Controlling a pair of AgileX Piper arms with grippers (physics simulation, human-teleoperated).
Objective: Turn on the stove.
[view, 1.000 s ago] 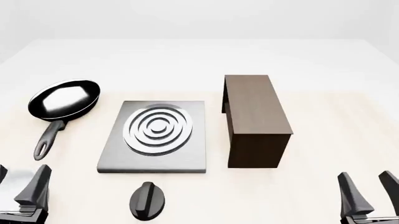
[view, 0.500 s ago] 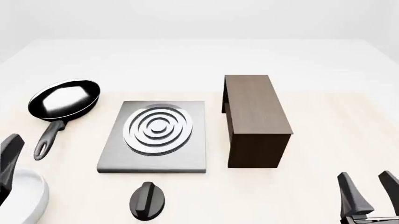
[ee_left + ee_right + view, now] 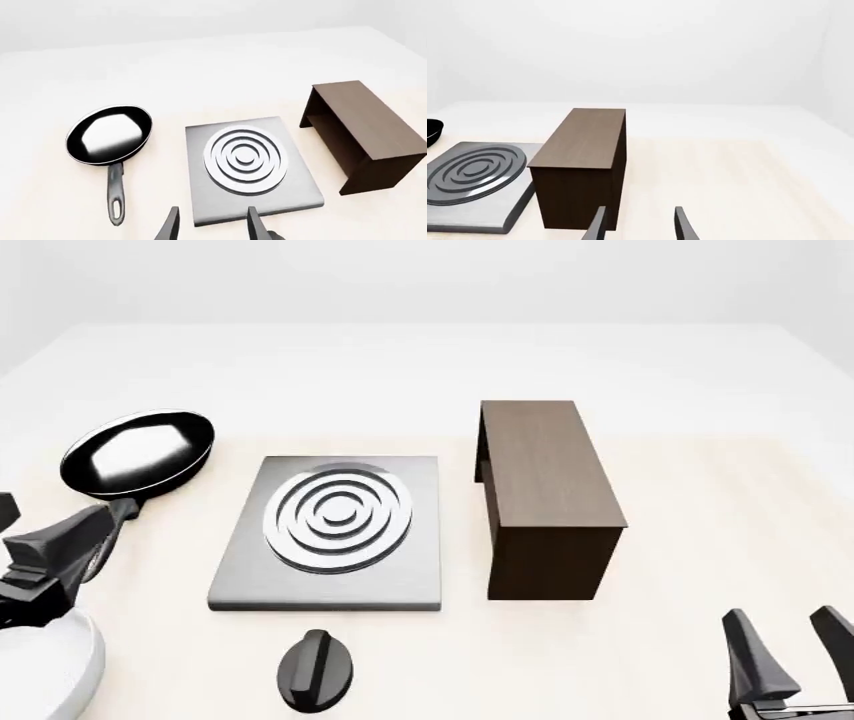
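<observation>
Stove plate (image 3: 328, 535) lies flat on the table; its knob (image 3: 316, 671) sits just in front of the plate, untouched; left gripper (image 3: 40, 550), fingers apart and empty, hangs left of the plate over the pan handle (image 3: 96, 543); right gripper (image 3: 790, 655), also apart, stands well right; risk: a careless sweep toward the knob could clip the pan.

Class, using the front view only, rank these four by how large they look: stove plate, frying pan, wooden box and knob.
1. Stove plate
2. Wooden box, close behind it
3. Frying pan, handle partly hidden by the left hand
4. Knob
</observation>
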